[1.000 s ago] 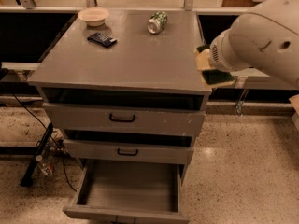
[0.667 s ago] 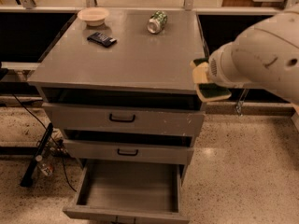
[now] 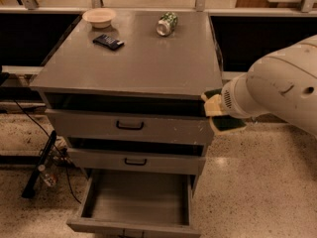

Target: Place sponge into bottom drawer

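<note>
The sponge [image 3: 225, 123], dark green over pale yellow, is held off the ground in the gripper [image 3: 218, 112], just beside the right front corner of the cabinet, level with the top drawer. It is seen tilted, and partly hidden by the arm. The bottom drawer [image 3: 129, 227], a wide shallow grey tray with a flat front, is pulled fully out below the two upper drawers, well below and left of the sponge.
</note>
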Action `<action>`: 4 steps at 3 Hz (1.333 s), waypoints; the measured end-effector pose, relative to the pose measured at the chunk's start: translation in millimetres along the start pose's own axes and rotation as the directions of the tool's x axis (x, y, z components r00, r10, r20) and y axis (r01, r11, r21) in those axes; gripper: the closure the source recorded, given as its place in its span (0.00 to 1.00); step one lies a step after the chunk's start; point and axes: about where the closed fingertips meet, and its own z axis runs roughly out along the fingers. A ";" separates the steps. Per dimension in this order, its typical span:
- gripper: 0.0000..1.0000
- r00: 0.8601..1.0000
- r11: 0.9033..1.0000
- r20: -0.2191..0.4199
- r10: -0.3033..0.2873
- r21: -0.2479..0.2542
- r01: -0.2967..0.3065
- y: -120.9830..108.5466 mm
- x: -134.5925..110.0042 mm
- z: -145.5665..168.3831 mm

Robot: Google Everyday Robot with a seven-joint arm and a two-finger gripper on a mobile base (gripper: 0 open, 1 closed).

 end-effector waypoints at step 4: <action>1.00 0.990 0.990 -0.133 0.049 -0.125 -0.066 31.6 58.3 72.2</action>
